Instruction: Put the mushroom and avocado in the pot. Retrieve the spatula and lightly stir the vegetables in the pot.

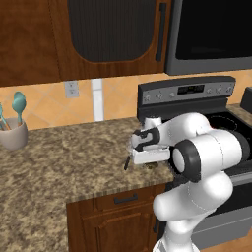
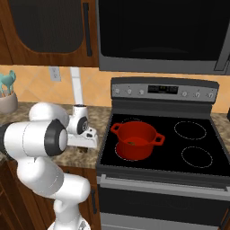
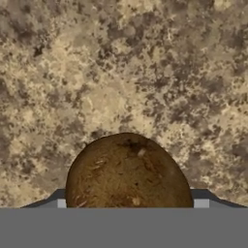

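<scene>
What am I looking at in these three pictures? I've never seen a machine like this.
It is a white robot arm in a computer-drawn kitchen. Two pictures come from cameras behind the arm, one on its left and one on its right. The third comes from a camera on its hand, looking straight down.

The arm bends down to the speckled stone counter. Its gripper, the two-fingered grasping part, sits right over a small dark-brown rounded mushroom. I cannot tell whether it is gripping the mushroom.

A round bright-red pot stands on the black stove. A beige cup holding teal utensils is at the counter's far left.
</scene>
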